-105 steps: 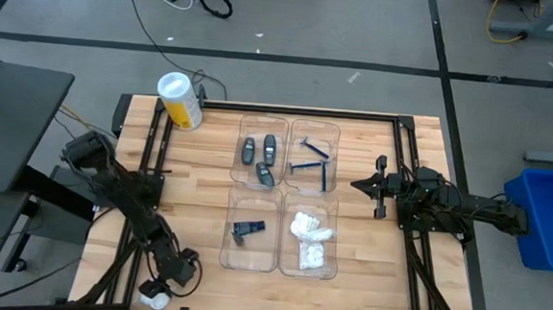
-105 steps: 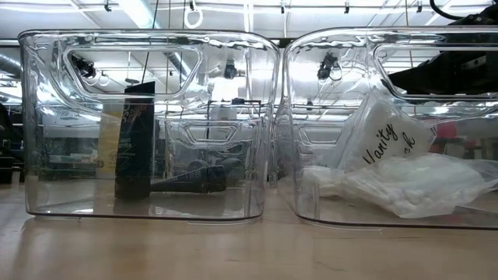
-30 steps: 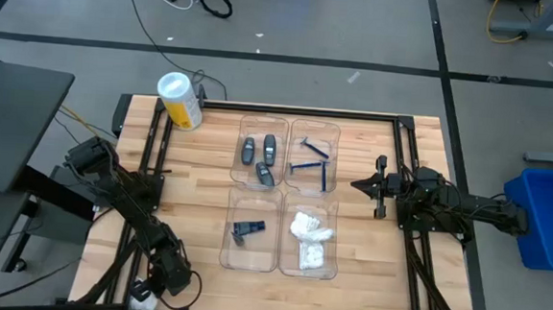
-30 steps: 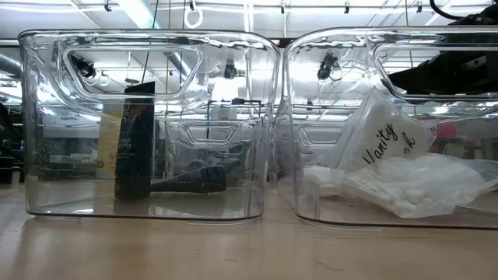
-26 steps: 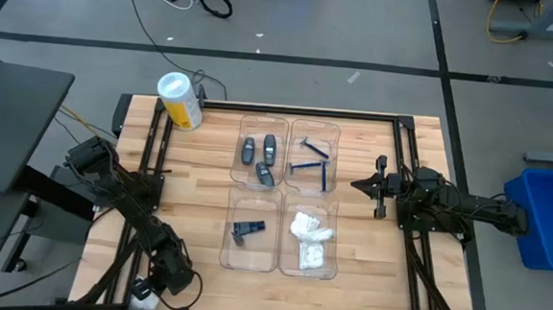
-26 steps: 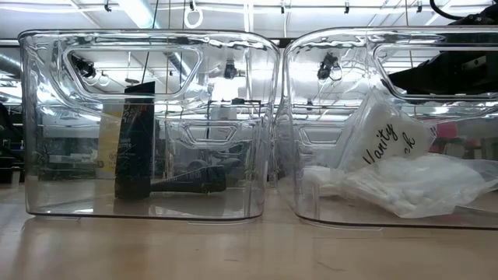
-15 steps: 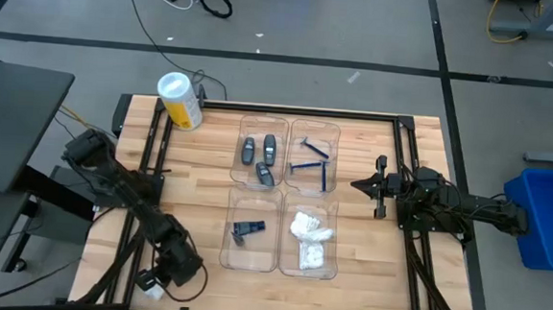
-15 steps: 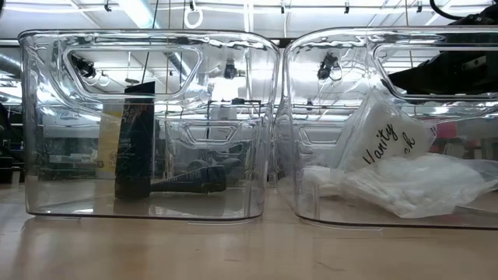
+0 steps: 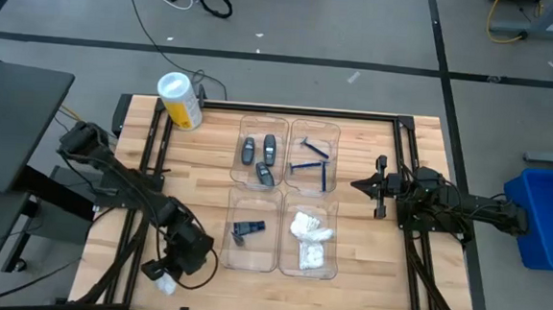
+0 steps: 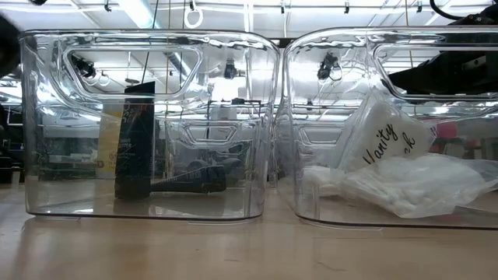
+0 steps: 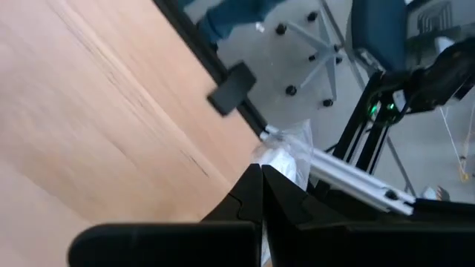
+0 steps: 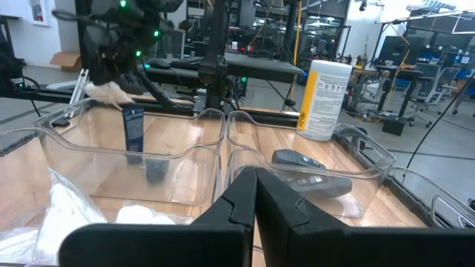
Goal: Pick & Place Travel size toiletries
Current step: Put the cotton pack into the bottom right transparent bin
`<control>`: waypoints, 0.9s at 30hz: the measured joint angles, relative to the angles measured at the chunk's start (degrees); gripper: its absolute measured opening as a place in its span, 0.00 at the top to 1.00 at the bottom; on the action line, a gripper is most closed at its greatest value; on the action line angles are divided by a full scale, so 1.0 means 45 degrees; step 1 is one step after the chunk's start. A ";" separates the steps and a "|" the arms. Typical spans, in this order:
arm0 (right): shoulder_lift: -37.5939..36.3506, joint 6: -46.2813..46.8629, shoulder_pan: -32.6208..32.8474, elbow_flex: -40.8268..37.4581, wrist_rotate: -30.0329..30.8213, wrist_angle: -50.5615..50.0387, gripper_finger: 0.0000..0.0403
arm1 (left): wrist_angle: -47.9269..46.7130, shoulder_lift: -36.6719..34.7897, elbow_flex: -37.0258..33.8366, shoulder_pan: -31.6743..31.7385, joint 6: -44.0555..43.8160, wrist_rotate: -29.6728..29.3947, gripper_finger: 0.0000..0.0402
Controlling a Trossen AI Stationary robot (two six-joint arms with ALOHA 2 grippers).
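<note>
Left pincer [image 9: 165, 285] clamped on a small white crinkly packet [image 9: 166, 286], over the desk [image 9: 199, 169] to the left of the four clear trays [image 9: 284, 194], close by the near-left tray and toward the desk's front edge; the left wrist view shows the two dark fingers [image 11: 249, 194] pressed together with the white packet [image 11: 286, 159] pinched at their tips; inside the near-left tray are two dark tubes, one standing and one lying; the near-right tray holds more white packets [image 9: 312, 242], one lettered "Vanity" in the low view [image 10: 389, 140]; the far-left tray holds three dark grey oval tubes [image 9: 260, 156]; the far-right tray holds thin blue razors [image 9: 314, 162]; a yellow-and-white cylinder [image 9: 180, 100] stands beyond the trays at the desk's far left corner; right pincer [image 9: 356, 186] closed and empty, hanging just right of the trays, level with their middle.
</note>
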 joint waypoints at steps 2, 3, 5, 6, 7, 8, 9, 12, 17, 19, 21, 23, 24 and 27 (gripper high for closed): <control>-0.0001 0.0000 0.0003 0.0002 0.0001 0.0001 0.97 | -0.0235 -0.0240 0.0248 0.0204 0.0083 -0.0003 1.00; -0.0004 0.0000 0.0005 0.0001 0.0000 -0.0001 0.97 | -0.0314 -0.0341 0.0396 0.0320 0.0115 0.0000 1.00; -0.0004 0.0000 0.0000 0.0002 0.0004 -0.0002 0.97 | -0.0456 -0.0525 0.0671 0.0527 0.0157 0.0015 1.00; -0.0004 0.0000 0.0001 -0.0002 -0.0001 0.0002 0.97 | -0.0512 -0.0601 0.0786 0.0621 0.0163 0.0015 1.00; -0.0004 0.0000 0.0004 0.0002 0.0000 0.0001 0.97 | -0.0511 -0.0668 0.0877 0.0718 0.0163 0.0035 1.00; -0.0004 0.0000 0.0000 -0.0002 -0.0001 -0.0001 0.97 | -0.0506 -0.0726 0.0967 0.0812 0.0190 0.0071 1.00; -0.0002 0.0000 0.0004 0.0001 -0.0001 0.0002 0.97 | -0.0494 -0.0746 0.1052 0.0899 0.0224 0.0120 1.00; 0.0001 0.0000 0.0005 -0.0002 -0.0001 0.0002 0.97 | -0.0516 -0.0748 0.1206 0.1131 0.0226 0.0165 1.00; -0.0001 0.0000 0.0001 0.0000 0.0001 0.0001 0.97 | -0.0498 -0.0743 0.1286 0.1404 0.0268 0.0182 1.00; -0.0004 0.0002 0.0004 0.0001 0.0000 0.0001 0.97 | -0.0474 -0.0743 0.1286 0.1558 0.0350 0.0100 1.00; 0.0001 0.0000 0.0001 -0.0001 0.0003 -0.0001 0.97 | -0.0299 -0.0738 0.1286 0.1785 0.0372 0.0066 1.00; -0.0004 0.0000 0.0003 0.0002 -0.0001 0.0000 0.97 | 0.0112 -0.0738 0.1286 0.2044 0.0364 0.0092 1.00; 0.0001 0.0000 0.0000 0.0002 0.0004 0.0002 0.97 | 0.0306 -0.0738 0.1286 0.2199 0.0340 0.0152 1.00; -0.0004 0.0000 0.0005 -0.0001 0.0004 0.0002 0.97 | 0.1012 -0.0733 0.1291 0.2648 0.0147 0.0585 1.00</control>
